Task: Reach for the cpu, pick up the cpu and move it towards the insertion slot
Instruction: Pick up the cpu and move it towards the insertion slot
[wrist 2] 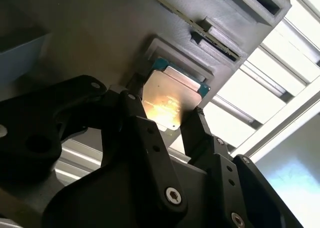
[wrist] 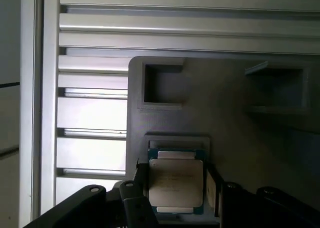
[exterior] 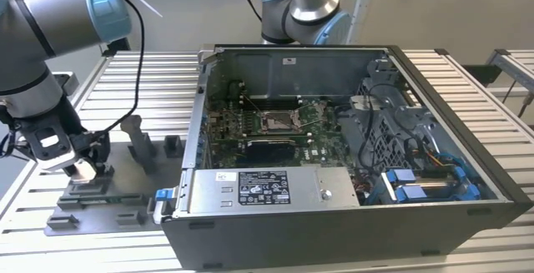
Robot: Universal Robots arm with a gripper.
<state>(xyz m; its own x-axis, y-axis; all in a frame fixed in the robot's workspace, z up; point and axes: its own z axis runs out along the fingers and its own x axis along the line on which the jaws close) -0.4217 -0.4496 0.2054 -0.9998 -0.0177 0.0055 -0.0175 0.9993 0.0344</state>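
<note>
Arm (exterior: 34, 54) stands at the exterior view's left, well apart from the open computer case (exterior: 334, 235) in the middle. Inside the case lies the green motherboard (exterior: 225, 126), and on it the insertion slot (exterior: 277, 121), silver-framed, nothing over it. Arm's wrist is low over the grey fixture plate (exterior: 100, 205) beside the case. Gripper (exterior: 81, 172) is down at a square nest in that plate. In both wrist views its black fingers (wrist 2: 197, 138) are closed on the cpu (wrist: 176, 180). A thin dark gap shows at one side of the chip in the first wrist view, yet I read the jaws as clamped. Cpu is held just above its nest, silvery face up, green edge showing at the far side. Judgement: the reach is done; the cpu is grasped and the lift has begun; the carry to the slot is left. Surface: a long table of pale aluminium slats (exterior: 159, 79) with gaps between them carries both plate and case. The plate has raised blocks and empty rectangular pockets (wrist: 162, 85). Room: plain light wall (exterior: 434, 4) behind, and a second arm (exterior: 304, 4) at the back, above the case. Case also holds a labelled power supply (exterior: 262, 188) and blue drive brackets (exterior: 417, 188).
</note>
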